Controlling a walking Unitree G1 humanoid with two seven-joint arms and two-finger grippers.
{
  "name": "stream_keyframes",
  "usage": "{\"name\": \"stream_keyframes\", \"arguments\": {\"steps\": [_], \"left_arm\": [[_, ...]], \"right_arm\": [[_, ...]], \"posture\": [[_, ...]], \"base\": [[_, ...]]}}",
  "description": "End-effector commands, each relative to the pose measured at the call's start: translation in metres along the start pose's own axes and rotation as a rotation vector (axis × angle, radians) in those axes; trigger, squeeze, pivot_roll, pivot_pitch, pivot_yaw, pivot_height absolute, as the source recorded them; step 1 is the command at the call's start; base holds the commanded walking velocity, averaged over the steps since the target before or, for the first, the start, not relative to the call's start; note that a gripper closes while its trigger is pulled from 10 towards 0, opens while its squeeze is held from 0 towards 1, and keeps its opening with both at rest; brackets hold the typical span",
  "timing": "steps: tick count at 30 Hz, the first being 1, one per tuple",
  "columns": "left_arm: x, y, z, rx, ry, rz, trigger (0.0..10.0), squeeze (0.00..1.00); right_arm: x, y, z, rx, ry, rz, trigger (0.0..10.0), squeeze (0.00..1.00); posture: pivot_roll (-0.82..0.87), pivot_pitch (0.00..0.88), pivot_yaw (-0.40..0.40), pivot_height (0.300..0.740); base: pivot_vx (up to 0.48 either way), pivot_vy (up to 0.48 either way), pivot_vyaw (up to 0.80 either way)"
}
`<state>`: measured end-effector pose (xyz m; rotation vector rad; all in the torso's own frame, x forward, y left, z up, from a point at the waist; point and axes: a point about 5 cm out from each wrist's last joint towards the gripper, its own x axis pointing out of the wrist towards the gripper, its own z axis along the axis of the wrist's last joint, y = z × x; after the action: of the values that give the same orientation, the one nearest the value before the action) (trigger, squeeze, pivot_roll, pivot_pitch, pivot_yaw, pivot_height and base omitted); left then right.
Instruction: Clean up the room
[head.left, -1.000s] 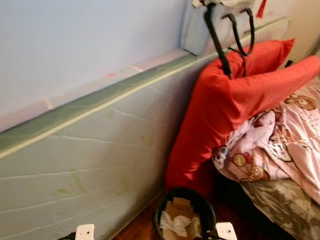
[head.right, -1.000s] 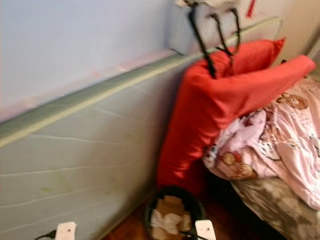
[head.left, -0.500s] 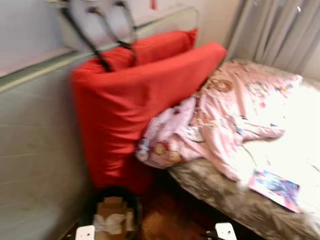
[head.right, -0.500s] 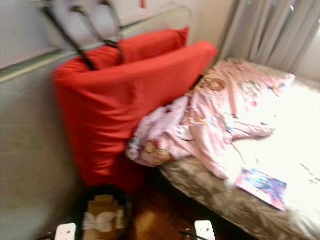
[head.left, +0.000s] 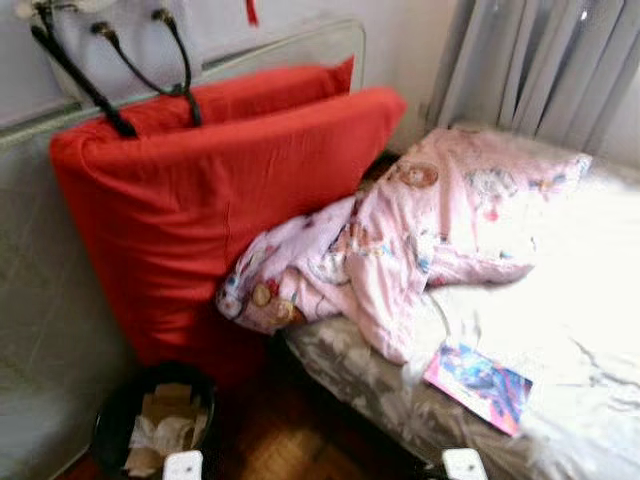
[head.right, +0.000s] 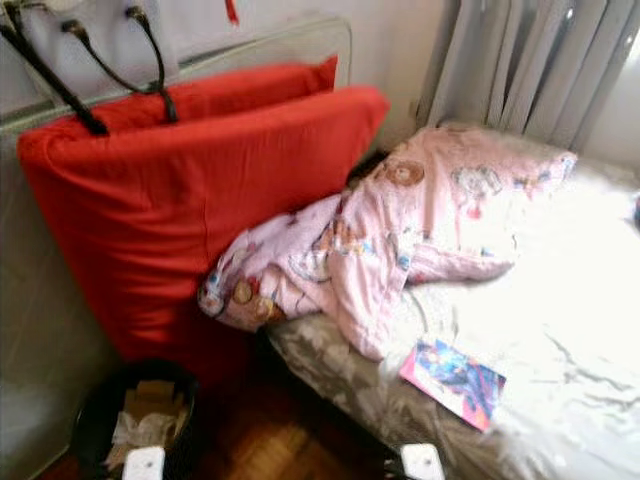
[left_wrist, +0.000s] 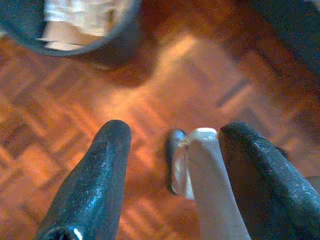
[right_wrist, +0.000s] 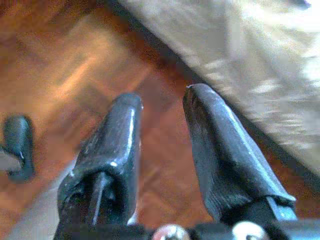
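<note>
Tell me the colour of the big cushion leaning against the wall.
Red; the big fabric cushion shows best in the left eye view.

1. A big folded cushion stands on edge against the wall panel (head.left: 40, 330), at the left.
2. A bag's straps (head.left: 110, 80) hang over the cushion's top.
3. A bin (head.left: 150, 425) sits on the floor before the cushion.
4. The bed (head.left: 560, 330) lies right; a blanket (head.left: 400, 240) leans from it onto the cushion.
5. A booklet (head.left: 478, 385) lies on the bed's near edge.

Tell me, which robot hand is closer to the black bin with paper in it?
The left. The left gripper hangs over the wooden floor close beside the black bin. The right gripper hangs farther off, by the edge of the bed.
</note>
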<state>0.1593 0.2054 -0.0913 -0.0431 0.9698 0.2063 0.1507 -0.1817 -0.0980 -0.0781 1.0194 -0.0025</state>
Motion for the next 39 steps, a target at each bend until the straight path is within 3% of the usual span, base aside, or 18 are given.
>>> {"name": "stream_keyframes", "arguments": {"steps": [1, 39], "left_arm": [[0.0047, 0.0216, 0.0470, 0.095, -0.109, -0.080, 10.0, 0.00], [0.0048, 0.0186, 0.0463, 0.036, -0.121, -0.066, 10.0, 0.00]], "right_arm": [[0.0025, -0.0184, 0.0315, 0.267, -0.127, 0.022, 10.0, 0.00], [0.0022, -0.0229, 0.0327, 0.227, -0.128, 0.001, 10.0, 0.00]], "posture": [[0.03, 0.000, -0.019, 0.740], [0.02, 0.000, -0.044, 0.740]], "base": [[0.000, 0.000, 0.00], [0.000, 0.000, 0.00]]}}
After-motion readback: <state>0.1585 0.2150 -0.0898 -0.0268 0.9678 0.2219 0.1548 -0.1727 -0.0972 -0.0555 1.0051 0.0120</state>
